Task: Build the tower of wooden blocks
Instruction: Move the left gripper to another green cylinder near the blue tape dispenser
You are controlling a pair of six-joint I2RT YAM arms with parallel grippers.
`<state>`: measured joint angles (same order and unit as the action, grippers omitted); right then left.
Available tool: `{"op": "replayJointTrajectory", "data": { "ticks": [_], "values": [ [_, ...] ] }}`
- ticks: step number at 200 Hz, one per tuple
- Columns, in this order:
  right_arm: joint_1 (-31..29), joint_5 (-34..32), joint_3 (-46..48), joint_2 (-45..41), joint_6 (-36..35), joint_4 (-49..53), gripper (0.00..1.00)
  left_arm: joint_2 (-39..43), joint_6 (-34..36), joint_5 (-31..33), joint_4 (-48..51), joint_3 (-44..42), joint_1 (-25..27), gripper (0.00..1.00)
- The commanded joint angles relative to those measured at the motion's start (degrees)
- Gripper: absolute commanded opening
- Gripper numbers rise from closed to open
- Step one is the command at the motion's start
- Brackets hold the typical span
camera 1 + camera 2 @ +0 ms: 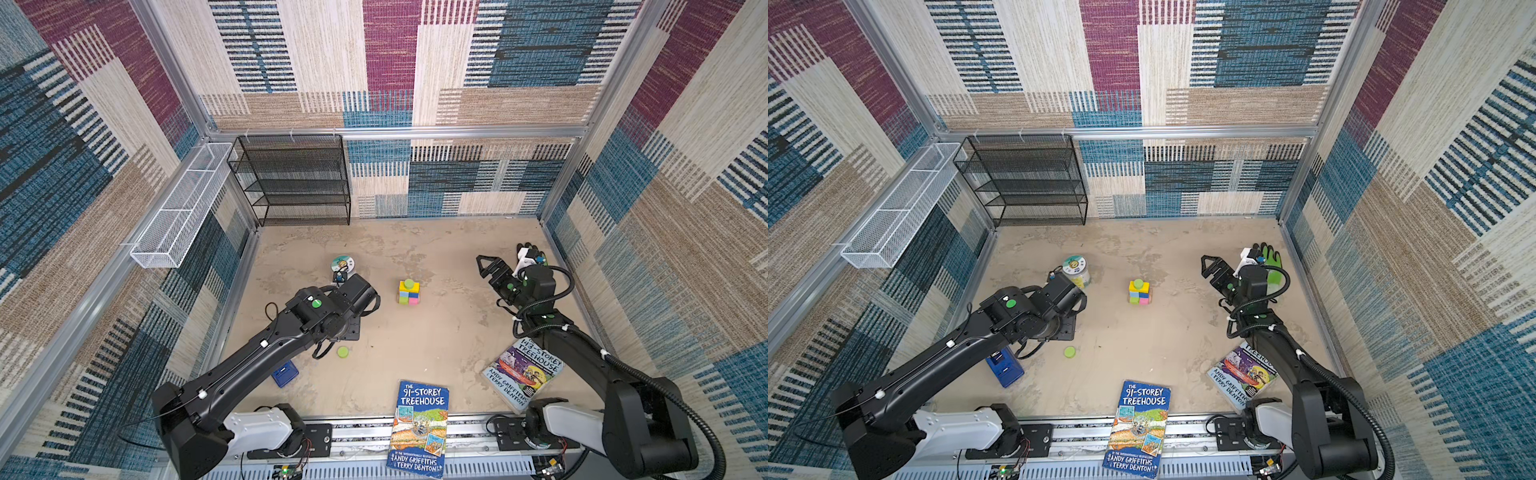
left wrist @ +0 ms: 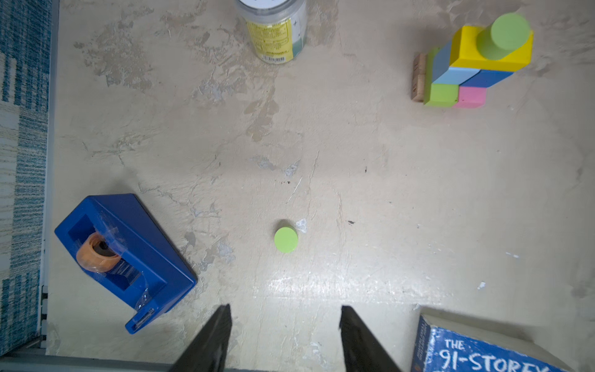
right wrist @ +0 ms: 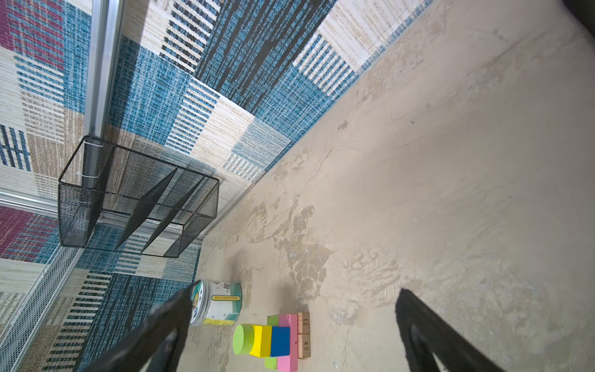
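starting at the left gripper: jaws apart, nothing between them, hanging over the table.
- loose lime round piece: nearest item, flat on the table just ahead of the fingertips, touching nothing.
- blue tape dispenser: off to one side of this gripper, a little farther out, with an orange roll in it.
- book, "the 91-storey treehouse": on the gripper's other side, toward the arm's base.
- tin with yellow label: well ahead, upright.
- tower: well ahead too, apart from the tin. in both top views it stands mid-table between the two arms.

right gripper: jaws spread wide, empty, aimed toward the tower.
- green glove: just behind this gripper, by the side wall.
- tower make-up, bottom to top: two tan bars side by side, lime oblong beside pink oblong, light-blue cube beside dark-blue cube, yellow oblong, lime cylinder upright on top.
- black mesh rack: farthest, against the back wall.
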<state>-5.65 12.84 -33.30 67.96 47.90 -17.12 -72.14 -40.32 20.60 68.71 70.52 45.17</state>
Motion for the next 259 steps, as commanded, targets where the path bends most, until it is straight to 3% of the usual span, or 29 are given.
{"op": "replayJointTrajectory", "data": {
  "ticks": [1,22,54,111,160,186,259],
  "values": [
    [0.03,-2.17,0.40,-1.20,-0.08,0.45,1.00,-1.63,-0.91,0.57,-0.68,-0.82,0.01,0.59],
    [0.04,-3.74,0.43,-2.28,-0.51,1.78,1.00,-3.95,-0.42,0.93,-0.75,-0.82,-0.02,0.60],
    [0.02,-4.14,0.69,-3.01,-0.61,2.01,1.00,-8.03,-0.59,1.05,-0.92,-1.20,-0.08,0.72],
    [0.03,-4.22,0.72,-2.10,-0.42,1.71,1.00,-14.59,0.14,-2.77,-5.51,-3.87,-0.35,0.84],
    [0.03,-3.89,0.43,-1.07,-0.33,1.53,1.00,-14.70,-0.65,-8.92,-13.58,-10.37,-3.22,0.82],
    [0.03,-4.42,0.43,-1.28,-0.44,2.09,1.00,-13.66,-3.26,-10.24,-17.10,-14.29,-3.70,0.76],
    [0.03,-5.29,0.34,-2.22,-0.61,2.97,1.00,-10.80,-7.14,-9.58,-22.44,-22.17,-7.66,0.67]
  ]
}}
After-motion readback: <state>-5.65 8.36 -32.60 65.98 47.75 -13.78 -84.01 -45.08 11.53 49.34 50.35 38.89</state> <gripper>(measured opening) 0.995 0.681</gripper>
